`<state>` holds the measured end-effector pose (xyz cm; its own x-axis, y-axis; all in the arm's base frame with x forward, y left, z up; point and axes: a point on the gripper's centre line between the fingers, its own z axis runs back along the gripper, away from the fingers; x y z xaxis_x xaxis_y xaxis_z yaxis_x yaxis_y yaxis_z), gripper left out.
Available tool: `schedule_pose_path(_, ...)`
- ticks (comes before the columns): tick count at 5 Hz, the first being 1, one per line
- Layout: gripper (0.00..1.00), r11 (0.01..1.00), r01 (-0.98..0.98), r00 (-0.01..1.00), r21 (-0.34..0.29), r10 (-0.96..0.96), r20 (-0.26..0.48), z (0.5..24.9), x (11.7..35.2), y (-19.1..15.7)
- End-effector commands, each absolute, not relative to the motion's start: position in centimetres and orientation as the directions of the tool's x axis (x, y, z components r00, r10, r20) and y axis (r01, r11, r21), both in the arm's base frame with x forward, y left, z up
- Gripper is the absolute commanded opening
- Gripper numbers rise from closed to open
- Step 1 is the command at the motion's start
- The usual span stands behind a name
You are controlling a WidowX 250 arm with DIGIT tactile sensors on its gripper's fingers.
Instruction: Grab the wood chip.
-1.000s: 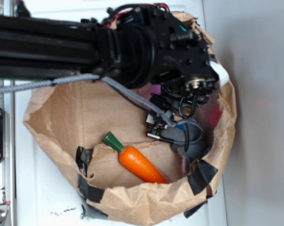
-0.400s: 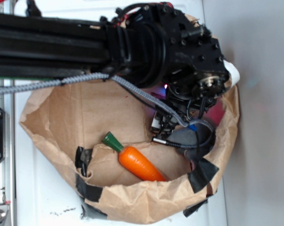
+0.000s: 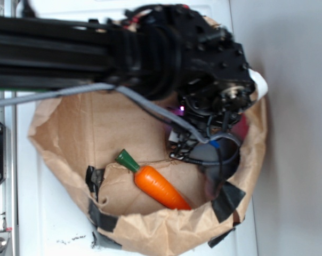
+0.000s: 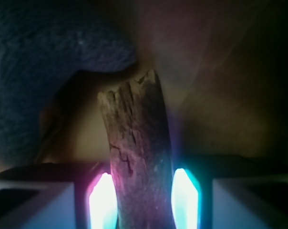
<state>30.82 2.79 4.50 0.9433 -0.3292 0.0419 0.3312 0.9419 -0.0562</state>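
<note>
In the wrist view the wood chip (image 4: 137, 148), a dark brown rough strip with a jagged far end, stands lengthwise between my gripper's (image 4: 144, 202) two glowing pads, which press against its sides. The gripper is shut on it. In the exterior view the gripper (image 3: 190, 149) reaches down inside the brown paper bag (image 3: 86, 128), and the arm hides the chip there. The grey cloth mouse (image 4: 34, 62) lies just past and left of the chip's far end.
An orange toy carrot (image 3: 158, 186) with a green top lies in the bag's near part. The grey mouse (image 3: 217, 157) sits under the wrist at the bag's right side. Black tape patches (image 3: 227, 198) mark the bag's rim. The bag's walls stand close around the gripper.
The wrist shifted right and then slightly back left. The bag's walls shifted with it. The carrot stayed put.
</note>
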Motion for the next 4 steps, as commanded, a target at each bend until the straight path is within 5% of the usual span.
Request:
schedule_pose_path(1,0.0,0.95,0.306,0.943,-0.061,-0.293,0.155,10.6,26.0,5.4)
schedule_pose_path(3,0.0,0.981,0.114,0.993,-0.158,-0.11,0.031,14.1,22.8,7.6)
schedule_pose_path(4,0.0,0.988,0.107,0.994,-0.114,-0.106,0.013,14.5,22.2,7.7)
